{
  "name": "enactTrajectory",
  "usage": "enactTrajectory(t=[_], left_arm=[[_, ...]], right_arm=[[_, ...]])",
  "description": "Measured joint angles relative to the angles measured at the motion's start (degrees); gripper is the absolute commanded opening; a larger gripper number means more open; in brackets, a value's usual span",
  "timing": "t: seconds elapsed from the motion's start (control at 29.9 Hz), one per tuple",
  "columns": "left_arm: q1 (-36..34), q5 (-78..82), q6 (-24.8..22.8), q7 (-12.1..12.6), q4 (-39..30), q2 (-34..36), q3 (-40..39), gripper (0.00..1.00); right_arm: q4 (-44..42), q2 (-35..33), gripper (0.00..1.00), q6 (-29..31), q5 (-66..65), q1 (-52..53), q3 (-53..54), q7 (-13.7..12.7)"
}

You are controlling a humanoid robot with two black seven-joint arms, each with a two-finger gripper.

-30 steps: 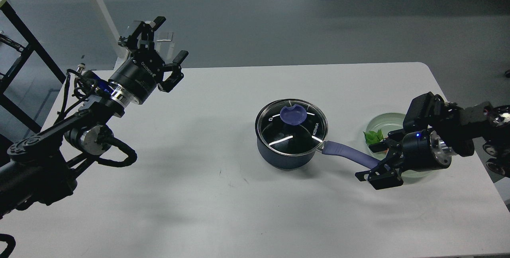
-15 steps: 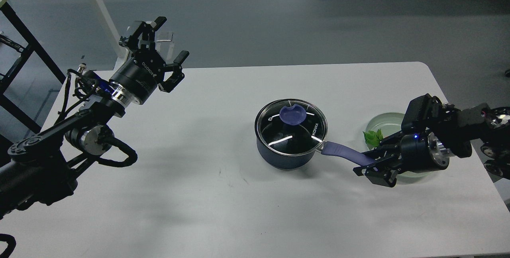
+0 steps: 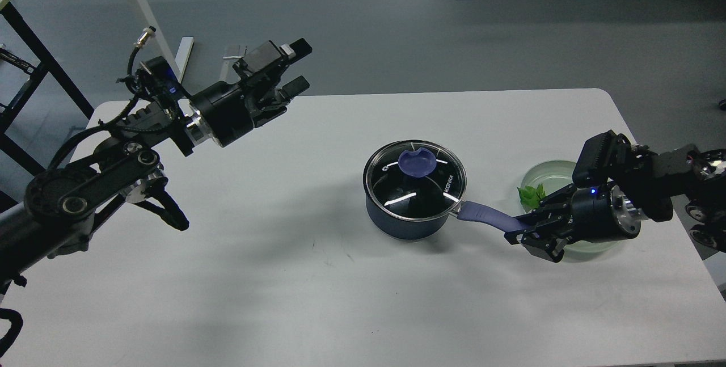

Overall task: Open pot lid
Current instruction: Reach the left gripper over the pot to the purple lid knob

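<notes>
The dark navy pot (image 3: 404, 220) stands a little right of the table's middle. The clear glass pot lid (image 3: 414, 181) with its purple-blue knob (image 3: 417, 162) rests on it. The pot's lavender handle (image 3: 488, 217) points right. My right gripper (image 3: 524, 232) is shut on the end of that handle, low over the table. My left gripper (image 3: 295, 69) is open and empty, raised above the table's back left, well left of the pot, its fingers pointing right.
A pale green plate (image 3: 558, 173) with a green leafy item (image 3: 531, 194) sits at the right, partly hidden behind my right arm. The white table (image 3: 317, 287) has its right edge close to that arm. A dark frame (image 3: 34, 60) stands at far left.
My left arm has swung right and turned, its gripper now pointing right and toward the back. My right gripper has closed onto the end of the pot handle. The pot and lid have not moved.
</notes>
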Motion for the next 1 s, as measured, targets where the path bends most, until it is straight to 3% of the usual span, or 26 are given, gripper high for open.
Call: enactTrajectory(t=[0.17, 0.47, 0.7, 1.0], left_arm=[[-7.02, 20.94, 1.81, -0.04, -2.03, -1.94, 4.41, 0.99], [-21.10, 38.31, 14.33, -0.05, 1.19, -8.78, 23.44, 0.99], [-21.95, 42.59, 15.54, -0.04, 8.45, -16.32, 27.07, 0.99], [-21.19, 42.80, 15.80, -0.02, 13.17, -20.65, 30.34, 0.99]], right_arm=[[0.00, 0.00, 0.31, 0.00, 0.08, 0.00, 0.00, -0.01], [0.08, 0.00, 0.31, 0.00, 0.10, -0.31, 0.01, -0.02], [0.11, -0.09, 0.32, 0.00, 0.12, -0.24, 0.01, 0.02], [0.09, -0.09, 0.32, 0.00, 0.17, -0.18, 0.01, 0.02]])
